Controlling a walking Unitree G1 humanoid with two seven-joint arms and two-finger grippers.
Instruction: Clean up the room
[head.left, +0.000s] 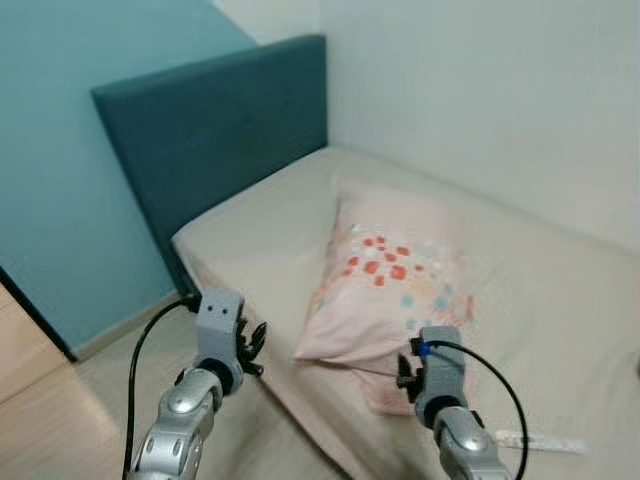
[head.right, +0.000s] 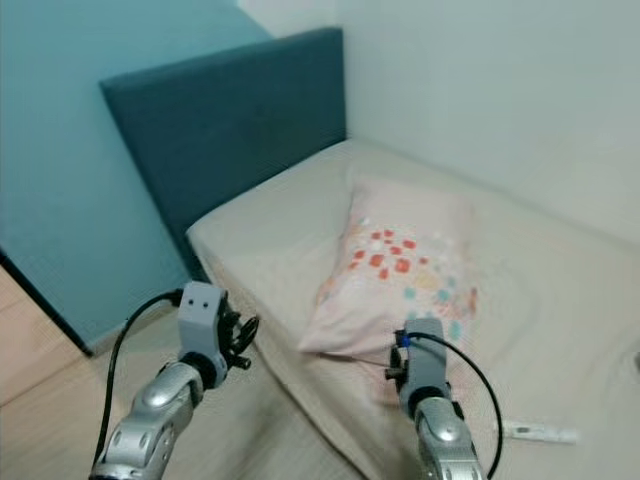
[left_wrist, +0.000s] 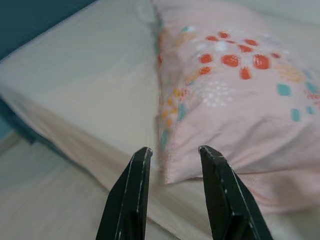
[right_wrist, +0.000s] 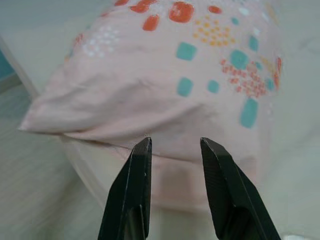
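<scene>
Right wrist view: pink pillow (right_wrist: 165, 85), orange and teal dots.

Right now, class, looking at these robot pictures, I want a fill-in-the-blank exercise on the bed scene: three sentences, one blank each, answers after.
1. The pink patterned pillow lies on the ____.
2. The headboard behind the bed is dark ____.
3. The fingers of the left gripper and of the right gripper are ____, gripping nothing.

Missing words: bed; teal; open
</scene>
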